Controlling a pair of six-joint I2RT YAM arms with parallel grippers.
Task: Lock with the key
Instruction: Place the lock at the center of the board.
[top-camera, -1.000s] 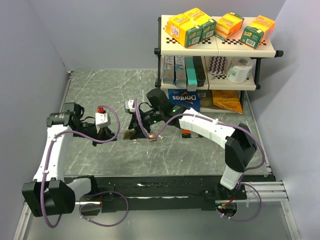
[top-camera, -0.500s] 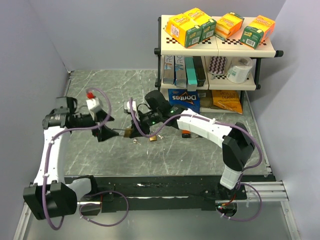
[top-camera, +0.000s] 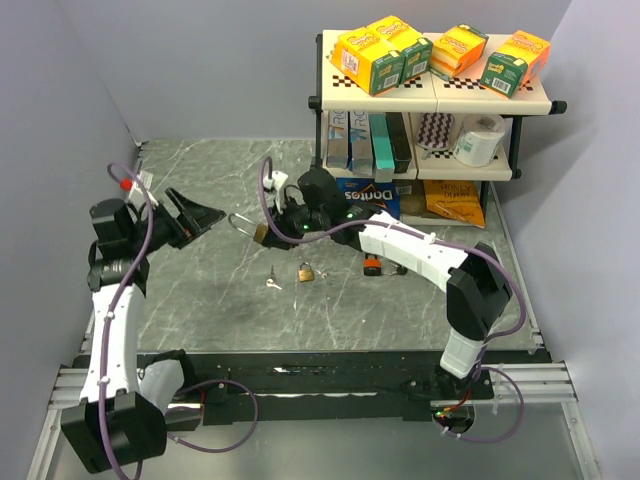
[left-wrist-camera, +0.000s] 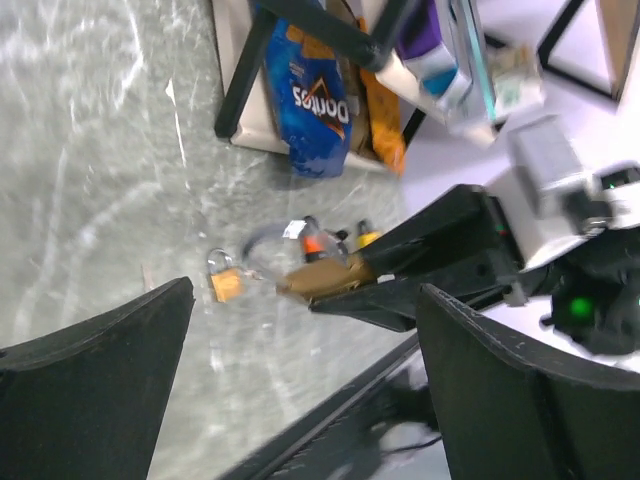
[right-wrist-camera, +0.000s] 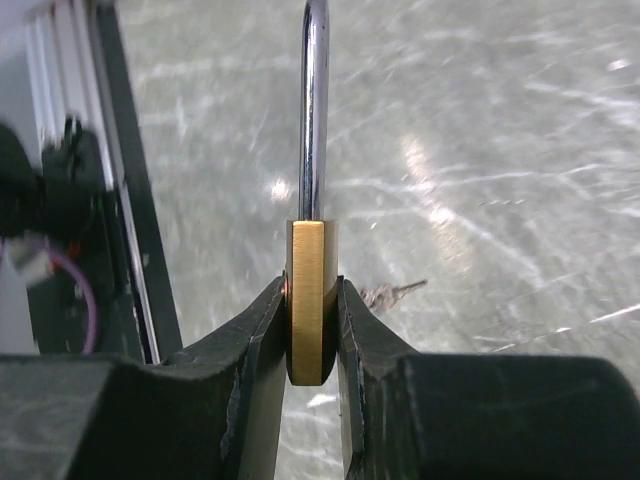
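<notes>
Grey marbled table (top-camera: 200, 290), stocked shelf (top-camera: 450, 97) behind, right gripper (top-camera: 272, 230) clenched on a brass padlock (right-wrist-camera: 312, 260) held off the surface, left gripper (top-camera: 205, 214) gaping wide at far left, key (top-camera: 271, 283) lying on the table

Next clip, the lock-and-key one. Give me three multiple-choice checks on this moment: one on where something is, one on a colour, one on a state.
1. Where is the key?
A) loose on the table
B) on the shelf
C) in a gripper

2. What colour is the body of the padlock held by the right gripper?
A) red
B) brass
C) blue

3. How is the left gripper?
A) shut on the key
B) shut on the padlock
C) open and empty

Answers:
1 A, the top view shows it lying alone on the marbled surface.
2 B, the right wrist view shows a brass body pinched in the jaws.
3 C, its jaws stand wide apart with nothing between them.
</notes>
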